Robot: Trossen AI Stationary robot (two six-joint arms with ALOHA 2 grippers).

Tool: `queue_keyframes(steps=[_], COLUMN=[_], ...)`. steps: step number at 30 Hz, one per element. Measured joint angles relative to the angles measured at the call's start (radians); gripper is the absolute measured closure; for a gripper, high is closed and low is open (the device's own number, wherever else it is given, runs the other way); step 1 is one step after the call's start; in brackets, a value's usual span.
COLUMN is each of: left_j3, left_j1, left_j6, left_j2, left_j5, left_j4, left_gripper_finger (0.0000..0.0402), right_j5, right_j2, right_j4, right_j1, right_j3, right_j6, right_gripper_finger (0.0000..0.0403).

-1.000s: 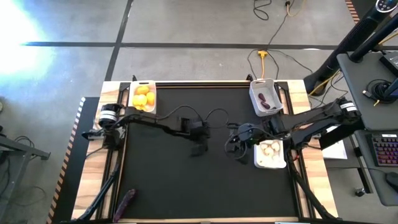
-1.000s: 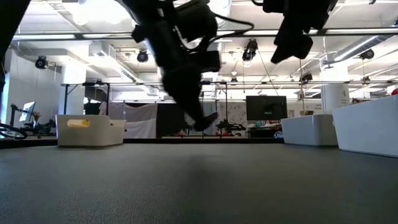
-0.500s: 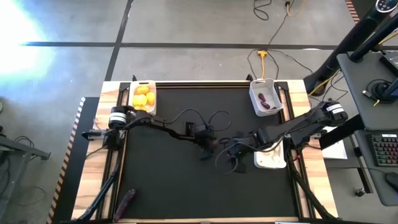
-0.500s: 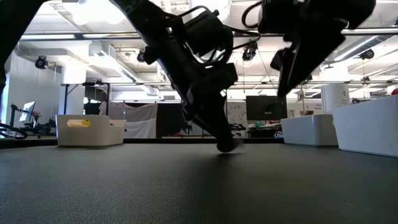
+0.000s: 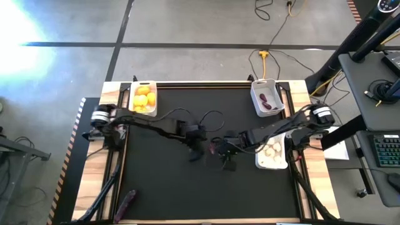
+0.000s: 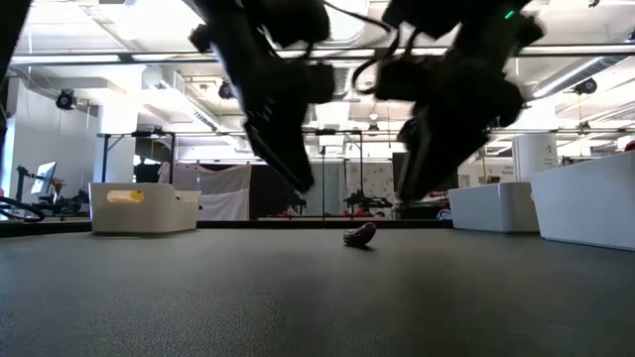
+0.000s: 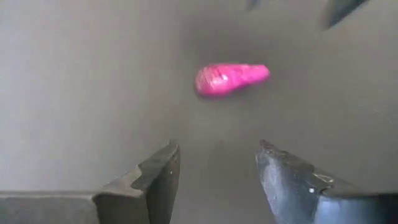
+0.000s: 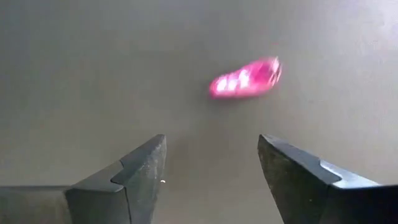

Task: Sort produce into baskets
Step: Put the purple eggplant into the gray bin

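**Eggplant piece between two open tools, mid-counter**

The counter (image 5: 162, 187) carries three baskets: the lemon basket (image 5: 143, 97) at the far left corner, the eggplant basket (image 5: 265, 97) at the far right, and the garlic basket (image 5: 271, 154) on the right side. The left tool (image 5: 195, 153) and right tool (image 5: 227, 164) flank one loose eggplant piece (image 5: 214, 148) lying on the mat near the centre. Both tools are open and hold nothing.

The piece lies between them, slightly nearer the right tool, which is probably better placed to pick it up. In each wrist view its long axis runs crosswise to the finger gap, ahead of the fingertips. A second eggplant piece (image 5: 127, 204) rests at the near left edge.
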Motion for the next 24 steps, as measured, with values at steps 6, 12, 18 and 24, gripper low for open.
queue_keyframes(steps=[6,12,18,24], left_j3=[-0.151,-0.324,-0.446,-0.502], left_j1=[-0.039,-0.098,-0.176,-0.248], left_j6=[-0.138,-0.352,-0.539,-0.652], left_j2=[-0.177,-0.361,-0.475,-0.508], left_j5=[-0.055,-0.077,-0.139,-0.181], left_j4=[0.001,0.005,0.012,0.031], left_gripper_finger=[0.0208,0.0208,0.0208,0.0208], right_j5=[0.003,0.008,0.026,0.103], right_j2=[0.103,0.174,0.204,0.209], right_j4=[0.202,0.217,0.271,0.297], right_j1=[-0.059,-0.066,-0.067,-0.07], right_j3=[0.0,0.0,0.002,0.001], right_j6=[0.116,0.228,0.246,0.182], right_gripper_finger=[0.0152,0.0169,0.0185,0.0215])
